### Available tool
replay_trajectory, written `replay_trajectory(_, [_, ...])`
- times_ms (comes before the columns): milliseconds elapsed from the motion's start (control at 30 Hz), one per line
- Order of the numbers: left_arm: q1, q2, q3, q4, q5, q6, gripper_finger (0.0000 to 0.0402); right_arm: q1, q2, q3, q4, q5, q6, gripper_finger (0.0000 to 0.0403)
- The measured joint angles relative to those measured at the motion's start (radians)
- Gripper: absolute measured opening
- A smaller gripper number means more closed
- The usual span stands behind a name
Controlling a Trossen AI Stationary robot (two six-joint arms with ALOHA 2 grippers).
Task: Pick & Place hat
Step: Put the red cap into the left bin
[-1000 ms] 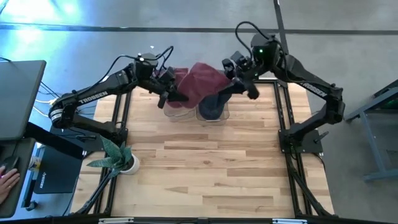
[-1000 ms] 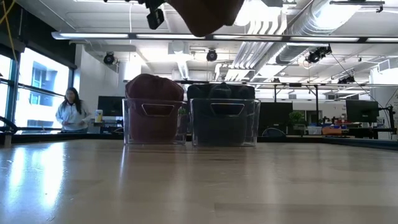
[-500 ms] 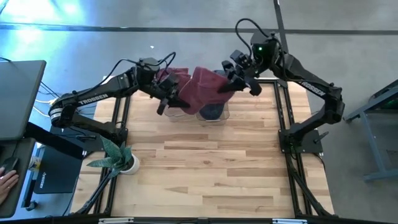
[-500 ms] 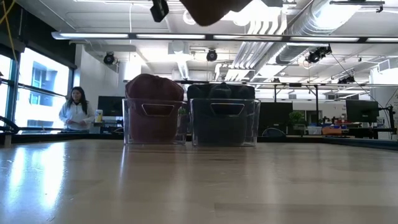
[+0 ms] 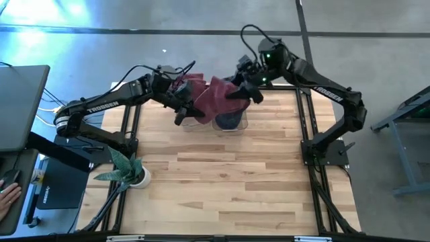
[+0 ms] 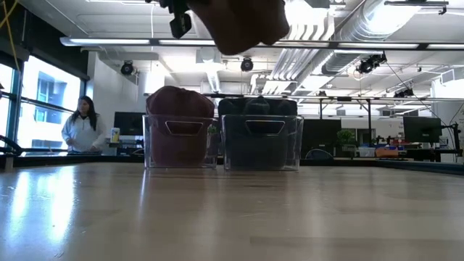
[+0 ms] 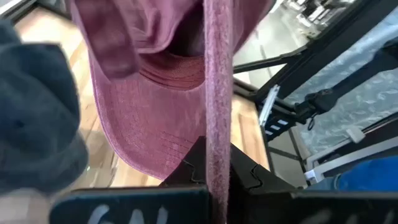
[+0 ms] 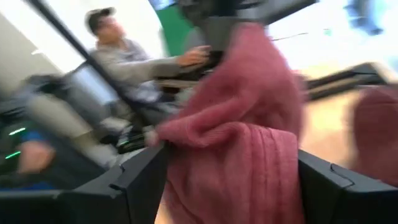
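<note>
Hat (image 5: 213, 98) (maroon) held aloft by the left (image 5: 183, 107) gripper's fingers.

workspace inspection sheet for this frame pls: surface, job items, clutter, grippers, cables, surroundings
Surface: wooden table, mostly bare in front.
Job's things: maroon hat held in the air above two clear bins at the table's far edge; left bin holds maroon fabric, right bin dark fabric.
Clutter: potted plant at the table's left edge.
Grippers: left gripper shut on the hat's brim; right gripper with fingers wide on either side of the hat's fabric, grip unclear.
Cables: black loops above both wrists.
Surroundings: laptop left of the table; a person far behind.
</note>
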Motion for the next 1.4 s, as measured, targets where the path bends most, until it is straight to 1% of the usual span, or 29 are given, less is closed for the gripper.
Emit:
replay_trajectory(133, [0.000, -0.001, -0.001, -0.003, -0.002, 0.002, 0.0001, 0.033, 0.018, 0.000, 0.062, -0.119, 0.038, 0.0254])
replay_trajectory(200, [0.000, -0.001, -0.001, -0.002, 0.027, 0.015, 0.0001, 0.040, 0.028, 0.000, 0.099, -0.162, 0.061, 0.0246])
replay_trajectory(267, [-0.007, -0.001, -0.001, -0.001, 0.061, 0.023, 0.0001, 0.043, 0.033, 0.000, 0.129, -0.169, 0.080, 0.0241])
replay_trajectory(400, [-0.009, -0.001, -0.001, 0.002, 0.054, 0.026, 0.0001, 0.021, 0.031, 0.000, 0.168, -0.164, 0.106, 0.0241])
replay_trajectory(467, [-0.007, -0.001, -0.001, 0.003, 0.049, 0.026, 0.0001, 0.005, 0.029, 0.000, 0.150, -0.127, 0.107, 0.0242])
replay_trajectory(533, [-0.006, -0.001, -0.001, 0.002, 0.042, 0.025, 0.0001, -0.006, 0.029, 0.000, 0.125, -0.089, 0.094, 0.0242])
replay_trajectory(600, [-0.006, -0.001, -0.001, 0.002, 0.036, 0.023, 0.0001, -0.011, 0.029, 0.000, 0.107, -0.102, 0.046, 0.0236])
replay_trajectory(633, [-0.007, -0.001, -0.001, 0.002, 0.035, 0.023, 0.0001, -0.007, 0.029, 0.000, 0.102, -0.130, 0.009, 0.0231])
replay_trajectory(733, [-0.007, -0.001, -0.001, 0.003, 0.045, 0.007, 0.0001, 0.009, 0.029, 0.000, 0.092, -0.241, -0.081, 0.0204])
replay_trajectory(800, [-0.007, -0.001, -0.001, 0.006, 0.073, -0.003, 0.0001, 0.012, 0.028, 0.000, 0.104, -0.331, -0.077, 0.0175])
replay_trajectory(900, [-0.007, -0.013, -0.001, 0.025, 0.118, -0.013, 0.0001, 0.011, 0.024, 0.000, 0.134, -0.413, -0.017, 0.0126])
replay_trajectory(1000, [-0.007, -0.028, 0.002, 0.098, 0.144, -0.027, 0.0001, 0.011, 0.021, 0.000, 0.141, -0.429, -0.006, 0.0090])
replay_trajectory(1067, [-0.005, -0.032, 0.002, 0.122, 0.160, -0.030, 0.0001, 0.011, 0.021, 0.000, 0.141, -0.418, -0.023, 0.0082])
replay_trajectory(1133, [0.005, -0.033, 0.001, 0.145, 0.169, -0.031, 0.0001, 0.005, 0.022, 0.000, 0.151, -0.416, -0.033, 0.0090])
replay_trajectory(1200, [0.016, -0.035, 0.001, 0.147, 0.191, -0.036, 0.0001, -0.012, 0.022, 0.000, 0.192, -0.427, -0.009, 0.0111])
replay_trajectory(1267, [0.028, -0.035, 0.001, 0.146, 0.198, -0.052, 0.0001, -0.032, 0.022, 0.000, 0.256, -0.456, 0.029, 0.0143])
replay_trajectory(1333, [0.041, -0.035, 0.001, 0.143, 0.218, -0.058, 0.0001, -0.051, 0.022, 0.000, 0.314, -0.484, 0.069, 0.0182])
replay_trajectory(1400, [0.042, -0.035, 0.001, 0.143, 0.218, -0.060, 0.0001, -0.074, 0.022, 0.000, 0.367, -0.529, 0.109, 0.0223])
